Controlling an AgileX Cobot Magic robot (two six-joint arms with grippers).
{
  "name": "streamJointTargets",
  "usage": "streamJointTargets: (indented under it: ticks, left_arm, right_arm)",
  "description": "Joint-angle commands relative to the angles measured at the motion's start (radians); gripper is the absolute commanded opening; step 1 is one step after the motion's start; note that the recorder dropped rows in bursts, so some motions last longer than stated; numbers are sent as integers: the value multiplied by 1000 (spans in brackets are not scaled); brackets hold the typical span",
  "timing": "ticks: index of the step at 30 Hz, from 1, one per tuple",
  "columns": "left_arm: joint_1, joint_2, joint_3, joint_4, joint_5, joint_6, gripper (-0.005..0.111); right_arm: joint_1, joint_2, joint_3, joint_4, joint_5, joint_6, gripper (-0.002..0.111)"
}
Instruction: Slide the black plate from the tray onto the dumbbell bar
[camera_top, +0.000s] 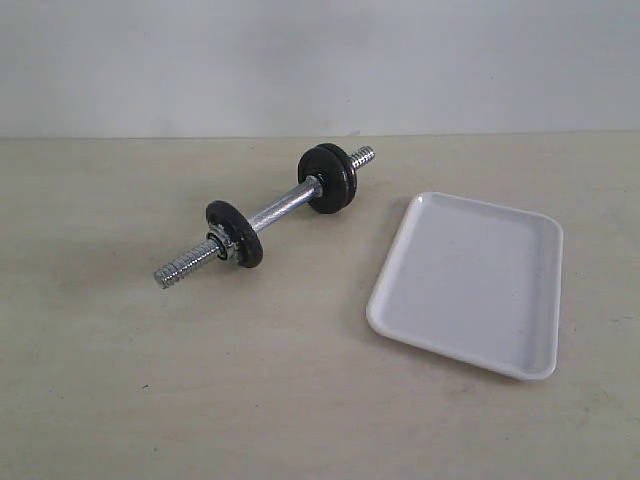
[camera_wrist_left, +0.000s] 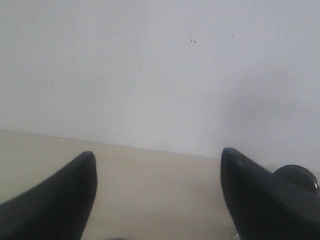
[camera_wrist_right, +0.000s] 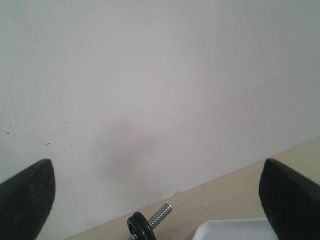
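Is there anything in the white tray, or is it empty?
Empty. The tray shows only its bare white floor, and the black discs sit on the dumbbell bar beside it.

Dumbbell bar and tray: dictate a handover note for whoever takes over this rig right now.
Left claw: open, holding nothing.
Right claw: open, holding nothing. Neither shows in the exterior view.
Dumbbell bar: lies on the table, apart from the tray. It carries one black plate near its closer end and what looks like two far-end plates pressed together.
Done: no plate is on the tray, so the slide appears finished.
Left: likely nothing.
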Motion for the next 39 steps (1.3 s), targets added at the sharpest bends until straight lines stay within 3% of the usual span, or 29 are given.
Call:
streamJointTargets:
  ticks: [1, 6, 8, 11, 18, 39]
  left_arm:
    - [2, -2, 4, 161, 6, -14, 65]
    - [2, -2, 4, 185, 70, -14, 62]
    - [2, -2, 4, 185, 93, -3, 45]
    - [2, -2, 4, 185, 145, -3, 4]
    - [2, -2, 4, 237, 288, 3, 4]
    - [2, -2, 4, 289, 351, -11, 4]
  right_arm:
    - [-1, 2, 4, -2, -2, -6, 103]
    - [-1, 2, 4, -2, -2, -6, 103]
    - [-1, 2, 4, -2, -2, -6, 103]
    - [-1, 2, 4, -2, -2, -6, 103]
    - [-1, 2, 4, -2, -2, -6, 103]
    - [-1, 2, 4, -2, -2, -6, 103]
